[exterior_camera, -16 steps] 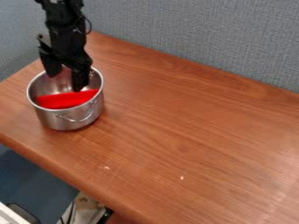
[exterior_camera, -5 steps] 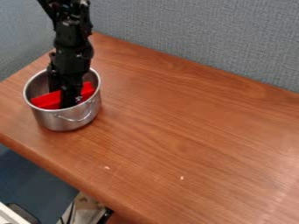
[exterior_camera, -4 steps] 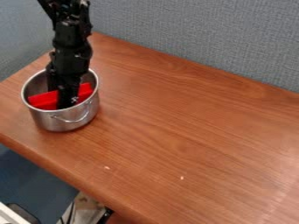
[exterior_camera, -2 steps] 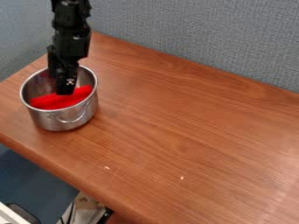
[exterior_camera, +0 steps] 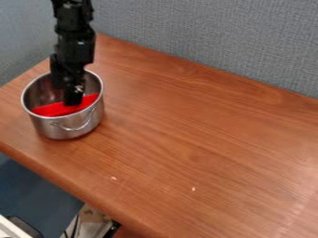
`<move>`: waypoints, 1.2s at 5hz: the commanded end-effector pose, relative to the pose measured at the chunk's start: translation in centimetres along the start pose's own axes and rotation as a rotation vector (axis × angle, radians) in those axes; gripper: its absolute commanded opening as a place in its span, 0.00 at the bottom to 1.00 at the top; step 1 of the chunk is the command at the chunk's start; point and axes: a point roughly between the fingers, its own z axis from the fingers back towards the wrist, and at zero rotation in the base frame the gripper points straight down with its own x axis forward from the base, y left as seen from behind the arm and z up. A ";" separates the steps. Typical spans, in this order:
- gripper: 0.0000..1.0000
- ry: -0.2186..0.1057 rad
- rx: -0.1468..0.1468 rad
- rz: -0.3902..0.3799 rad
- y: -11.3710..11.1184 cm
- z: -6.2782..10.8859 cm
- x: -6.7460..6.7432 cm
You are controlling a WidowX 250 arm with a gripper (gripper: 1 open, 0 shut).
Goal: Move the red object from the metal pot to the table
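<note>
The metal pot [exterior_camera: 65,119] stands at the table's [exterior_camera: 199,139] left end. In it lies the red object [exterior_camera: 50,109], flat across the bottom on the front side. My gripper [exterior_camera: 72,94] hangs from the dark arm straight down into the pot's mouth, its fingertips just above the right end of the red object. The fingers look slightly apart and hold nothing; the red object rests free in the pot.
The wood tabletop stretches to the right and front of the pot. A grey wall runs along the back edge. The table's front-left edge drops off close to the pot, with floor clutter below.
The gripper was pressed down on the red object inside the pot. It has since risen a little and let go, and the red object now lies flat on the bottom.
</note>
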 end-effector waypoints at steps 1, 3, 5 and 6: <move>1.00 -0.034 -0.014 0.150 -1.5 -0.4 1.1; 0.00 -0.026 -0.029 0.283 0.3 -2.8 3.2; 0.00 -0.049 -0.040 0.329 -0.3 -0.5 2.3; 0.00 -0.062 -0.049 0.298 -0.4 -0.5 2.7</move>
